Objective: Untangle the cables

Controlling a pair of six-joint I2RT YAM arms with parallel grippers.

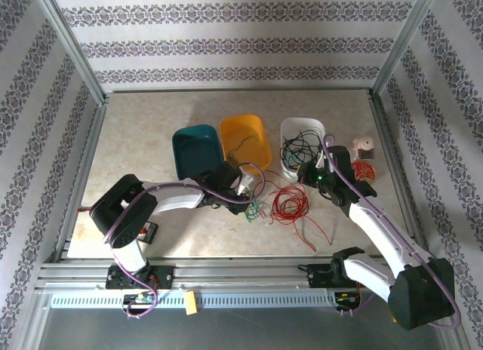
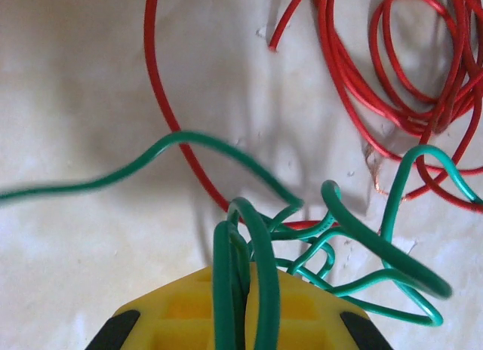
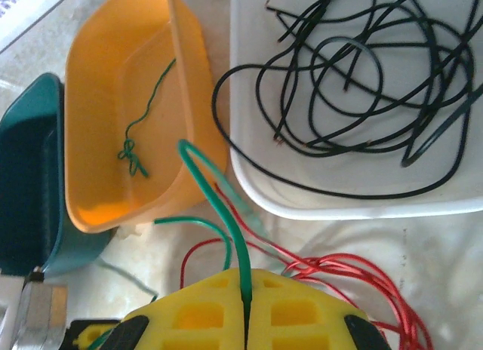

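A green cable tangle [image 1: 256, 209] and a red cable pile [image 1: 289, 205] lie together on the table in front of the bins. My left gripper [image 2: 247, 290] is shut on loops of the green cable [image 2: 355, 237], with red cable [image 2: 407, 78] coiled beyond it. My right gripper [image 3: 247, 293] is shut on a single green cable strand [image 3: 219, 207] that arches up toward the orange bin. Red cable [image 3: 355, 271] runs to its right. Black cables [image 3: 362, 78] lie loose in the white bin [image 3: 249, 176]. A short green piece [image 3: 139, 139] lies in the orange bin [image 3: 90, 71].
A teal bin [image 1: 198, 150], the orange bin [image 1: 245, 141] and the white bin [image 1: 287, 131] stand in a row at mid table. A small pink and white object [image 1: 364, 148] and a red coil [image 1: 364, 170] sit at the right. A black item [image 1: 149, 233] lies near the left base.
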